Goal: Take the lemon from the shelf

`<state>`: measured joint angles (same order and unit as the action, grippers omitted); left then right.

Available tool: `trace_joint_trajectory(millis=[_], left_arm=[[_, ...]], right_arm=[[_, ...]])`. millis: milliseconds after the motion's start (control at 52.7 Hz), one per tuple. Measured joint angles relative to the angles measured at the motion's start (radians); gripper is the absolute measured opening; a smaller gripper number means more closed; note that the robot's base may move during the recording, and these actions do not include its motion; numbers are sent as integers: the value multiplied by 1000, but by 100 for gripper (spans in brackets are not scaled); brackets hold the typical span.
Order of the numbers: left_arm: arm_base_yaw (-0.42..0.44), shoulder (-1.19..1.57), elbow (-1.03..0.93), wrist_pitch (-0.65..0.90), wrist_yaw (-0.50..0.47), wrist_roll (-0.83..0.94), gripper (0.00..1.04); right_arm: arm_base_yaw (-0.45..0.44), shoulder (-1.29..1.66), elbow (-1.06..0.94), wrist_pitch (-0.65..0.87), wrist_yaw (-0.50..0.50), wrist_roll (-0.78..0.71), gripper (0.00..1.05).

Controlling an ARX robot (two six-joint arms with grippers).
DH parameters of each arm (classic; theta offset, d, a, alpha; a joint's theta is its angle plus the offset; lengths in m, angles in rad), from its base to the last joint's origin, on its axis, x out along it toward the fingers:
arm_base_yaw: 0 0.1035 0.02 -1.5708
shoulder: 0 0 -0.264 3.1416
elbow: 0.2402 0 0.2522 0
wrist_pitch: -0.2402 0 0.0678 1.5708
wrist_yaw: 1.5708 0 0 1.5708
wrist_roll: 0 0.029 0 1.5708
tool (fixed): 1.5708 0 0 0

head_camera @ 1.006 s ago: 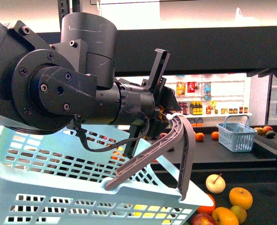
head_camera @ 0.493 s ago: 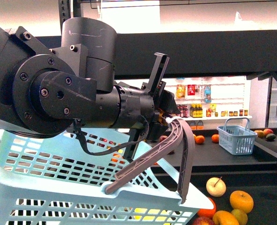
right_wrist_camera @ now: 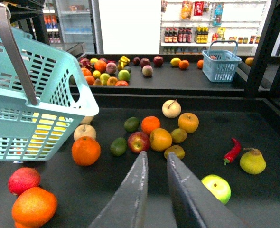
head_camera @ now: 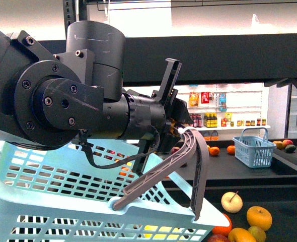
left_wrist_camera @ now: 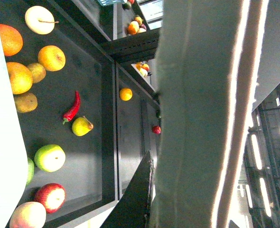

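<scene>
The lemon looks like the small dull-yellow fruit (right_wrist_camera: 178, 135) in the fruit pile on the black shelf tier (right_wrist_camera: 83, 190); it also shows in the left wrist view (left_wrist_camera: 37, 72) and low in the front view (head_camera: 257, 233). My right gripper (right_wrist_camera: 155, 159) is slightly open and empty, hovering over the tier just short of the pile. My left gripper (head_camera: 177, 132) is shut on the grey basket handle (head_camera: 189, 161), holding the light blue basket (head_camera: 63, 201) above the tier. The handle (left_wrist_camera: 201, 118) fills the left wrist view.
Oranges (right_wrist_camera: 86, 150), apples (right_wrist_camera: 138, 141), a green apple (right_wrist_camera: 216, 188), a pear (right_wrist_camera: 252, 161) and a red chili (right_wrist_camera: 232, 151) lie around the lemon. A small blue basket (right_wrist_camera: 219, 65) stands on the far tier. White shelves of bottles (right_wrist_camera: 201, 28) stand behind. Black posts (right_wrist_camera: 261, 47) rise at the right.
The left arm and the basket have shifted slightly, with the handle's foot a little lower in the front view. The fruit has not moved.
</scene>
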<state>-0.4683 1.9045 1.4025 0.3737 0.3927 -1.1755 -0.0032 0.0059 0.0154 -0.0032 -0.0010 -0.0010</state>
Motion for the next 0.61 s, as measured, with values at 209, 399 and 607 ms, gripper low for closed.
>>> trace_joint_trajectory(millis=[209, 399, 607], left_arm=[[0, 0, 0, 0, 0, 0, 6], [0, 0, 0, 0, 0, 0, 6], [-1, 0, 0, 11, -50, 53, 6]], right_arm=[[0, 0, 0, 0, 0, 0, 52], [0, 0, 0, 0, 0, 0, 81], [0, 0, 0, 0, 0, 0, 97]])
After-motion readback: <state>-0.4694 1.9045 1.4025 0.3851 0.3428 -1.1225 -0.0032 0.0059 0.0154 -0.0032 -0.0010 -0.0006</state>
